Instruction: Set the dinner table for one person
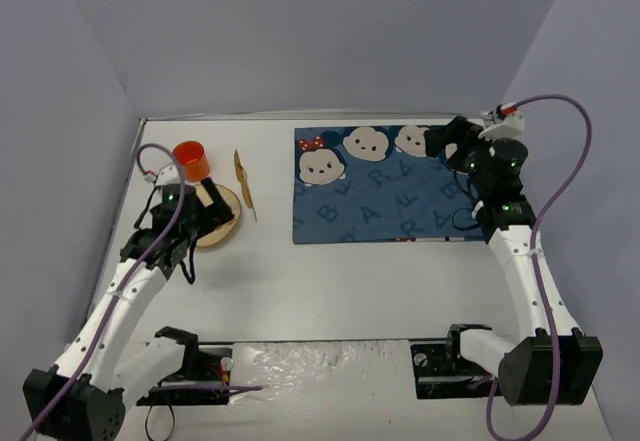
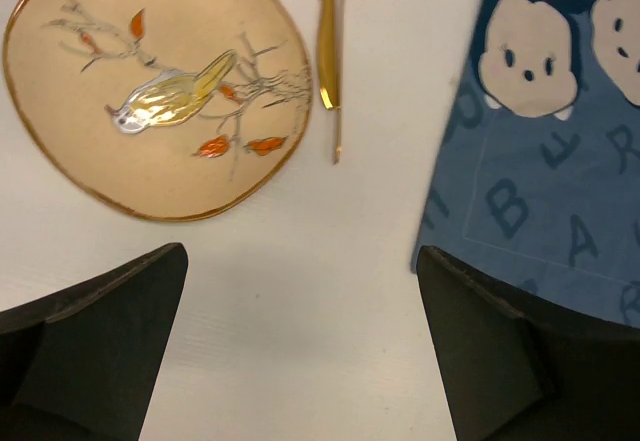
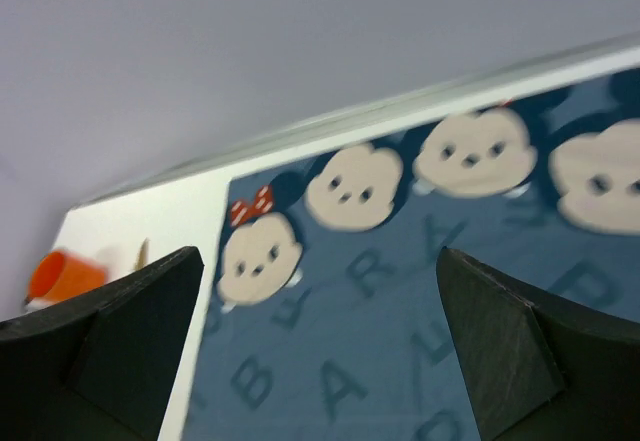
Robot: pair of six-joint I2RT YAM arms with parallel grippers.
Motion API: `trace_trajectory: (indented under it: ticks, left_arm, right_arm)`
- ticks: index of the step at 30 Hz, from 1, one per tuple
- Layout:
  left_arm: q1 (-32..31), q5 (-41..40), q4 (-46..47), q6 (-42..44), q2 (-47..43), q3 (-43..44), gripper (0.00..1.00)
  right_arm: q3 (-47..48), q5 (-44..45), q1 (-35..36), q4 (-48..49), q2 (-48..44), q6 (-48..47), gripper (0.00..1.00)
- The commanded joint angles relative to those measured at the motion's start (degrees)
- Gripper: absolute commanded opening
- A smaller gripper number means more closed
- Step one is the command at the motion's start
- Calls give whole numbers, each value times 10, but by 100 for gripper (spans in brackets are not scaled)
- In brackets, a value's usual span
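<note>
Left end effector (image 2: 300, 296) wide, empty, just beside bird plate (image 2: 150, 91), likely for pickup; right end effector (image 3: 318, 296) wide above mat (image 3: 380, 386).

Blue mouse-face mat (image 1: 370, 201), beige bird-painted plate (image 2: 150, 161), gold utensil (image 2: 326, 51), seemingly orange cup (image 1: 190, 159)

The only readable writing is on the blue cloth mat (image 1: 385, 186) lying on the tabletop (image 1: 300, 281). Scattered capital letters are printed over it in a darker blue, tone on tone, each tilted a different way. In the left wrist view a B, an E or F, an R and an A can be made out below the cartoon mouse faces. The right wrist view, though blurred, shows a B, an A and an R. From above they are faint, and no whole word can be read.
</note>
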Motion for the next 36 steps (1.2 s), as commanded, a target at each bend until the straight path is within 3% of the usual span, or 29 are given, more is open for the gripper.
trace_trajectory:
  ticks: [1, 6, 13, 21, 36]
  left_arm:
    - [111, 47, -17, -43, -68, -93, 97]
    - [241, 122, 28, -77, -98, -176, 97]
    - [303, 128, 131, -130, -123, -273, 96]
    - [313, 161, 339, -168, -53, -339, 80]
    - [313, 164, 468, -174, 118, -349, 61]
  right_arm:
    - [-84, -107, 53, 143, -19, 126, 100]
    - [-185, -204, 73, 242, -2, 181, 100]
    - [-234, -221, 146, 248, -5, 121, 100]
    - [-248, -227, 189, 258, 2, 84, 100]
    - [-253, -210, 197, 252, -8, 56, 100]
